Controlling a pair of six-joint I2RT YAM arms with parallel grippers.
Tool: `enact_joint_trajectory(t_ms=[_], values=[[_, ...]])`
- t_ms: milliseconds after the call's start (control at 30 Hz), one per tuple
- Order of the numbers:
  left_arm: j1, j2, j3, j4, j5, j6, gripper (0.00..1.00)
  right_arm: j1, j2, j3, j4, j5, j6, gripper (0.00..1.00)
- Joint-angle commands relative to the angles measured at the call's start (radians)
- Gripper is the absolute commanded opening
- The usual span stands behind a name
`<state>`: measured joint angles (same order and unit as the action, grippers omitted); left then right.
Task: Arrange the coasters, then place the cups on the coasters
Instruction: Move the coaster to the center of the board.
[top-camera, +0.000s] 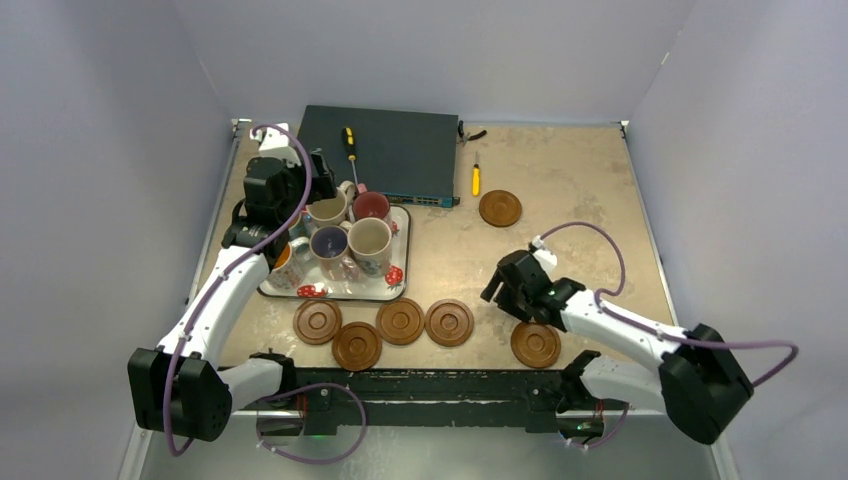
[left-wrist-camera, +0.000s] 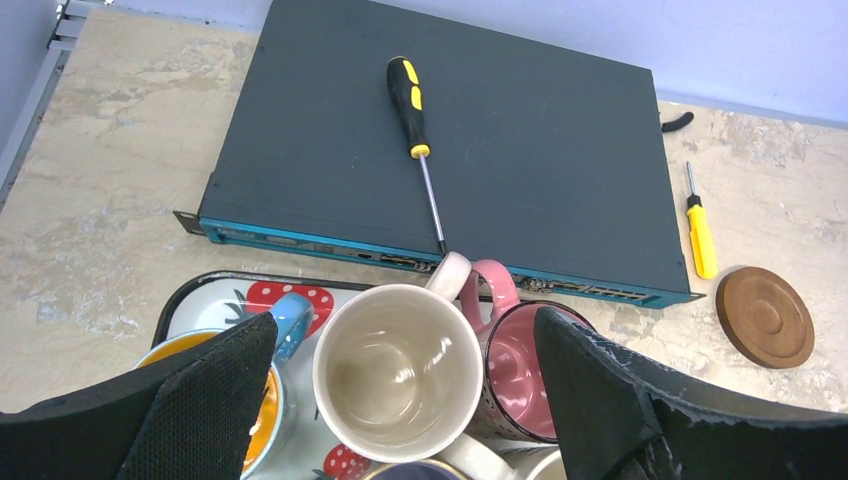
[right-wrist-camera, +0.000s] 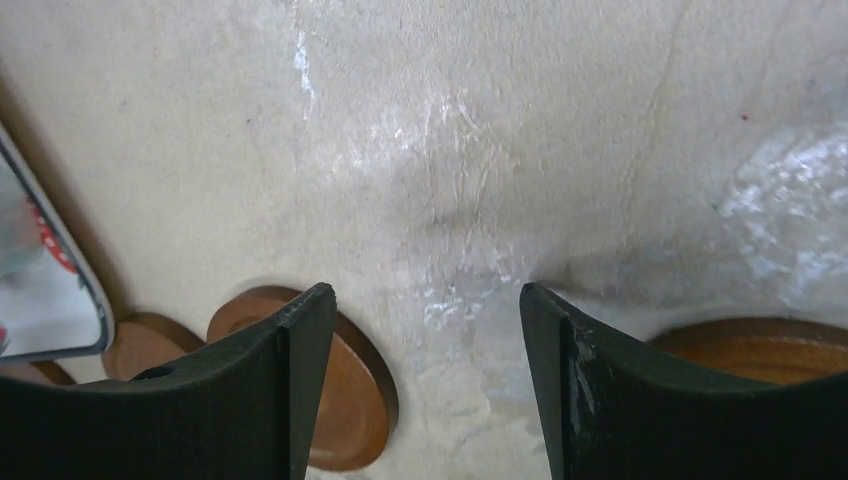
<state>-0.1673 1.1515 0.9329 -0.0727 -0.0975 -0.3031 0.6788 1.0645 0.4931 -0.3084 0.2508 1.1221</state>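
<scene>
Several dark-brown coasters lie on the table: a loose row near the front (top-camera: 400, 321), one at the front right (top-camera: 535, 344), and one far back (top-camera: 500, 208). The cups stand crowded on the strawberry tray (top-camera: 352, 290). My left gripper (left-wrist-camera: 405, 320) is open and hovers over the tray, its fingers to either side of a cream cup (left-wrist-camera: 395, 370). That cup sits between the pink-inside cup (left-wrist-camera: 515, 365) and the orange-inside cup (left-wrist-camera: 262, 420). My right gripper (right-wrist-camera: 422, 290) is open over bare table, with one coaster (right-wrist-camera: 350, 400) to its left and another (right-wrist-camera: 760, 350) to its right. Neither gripper holds anything.
A dark flat box (top-camera: 380, 150) with a black-and-yellow screwdriver (left-wrist-camera: 415, 110) on it sits behind the tray. A small yellow screwdriver (top-camera: 476, 180) lies beside the far coaster (left-wrist-camera: 765, 315). Walls enclose the table on three sides.
</scene>
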Motion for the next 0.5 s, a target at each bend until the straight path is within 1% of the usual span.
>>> enact_joint_trajectory(t_ms=[0, 33, 100, 167, 200, 233, 267, 367, 467], values=[[-0.007, -0.01, 0.013, 0.029, -0.018, 0.009, 0.94, 0.002, 0.115, 0.064, 0.124, 0.083, -0.061, 0.7], [-0.007, -0.009, 0.007, 0.031, -0.022, 0.009, 0.94, 0.002, 0.133, 0.093, 0.126, 0.116, -0.083, 0.69], [-0.006, -0.007, 0.006, 0.032, -0.031, 0.01, 0.94, 0.002, 0.151, 0.142, 0.117, 0.124, -0.114, 0.7], [-0.006, -0.007, 0.003, 0.031, -0.036, 0.012, 0.94, 0.002, 0.16, 0.176, 0.056, 0.14, -0.116, 0.74], [-0.006, -0.007, 0.002, 0.032, -0.038, 0.012, 0.94, 0.002, 0.16, 0.19, 0.015, 0.143, -0.112, 0.78], [-0.006, -0.006, 0.001, 0.034, -0.037, 0.01, 0.94, 0.002, 0.156, 0.199, -0.053, 0.139, -0.101, 0.9], [-0.007, -0.006, 0.002, 0.034, -0.033, 0.008, 0.94, 0.002, 0.147, 0.202, -0.098, 0.13, -0.093, 0.97], [-0.006, -0.007, 0.002, 0.035, -0.017, 0.001, 0.94, 0.001, 0.102, 0.191, -0.189, 0.109, -0.054, 0.98], [-0.006, -0.01, 0.001, 0.037, -0.014, -0.002, 0.94, 0.001, 0.039, 0.146, -0.238, 0.042, -0.007, 0.98]])
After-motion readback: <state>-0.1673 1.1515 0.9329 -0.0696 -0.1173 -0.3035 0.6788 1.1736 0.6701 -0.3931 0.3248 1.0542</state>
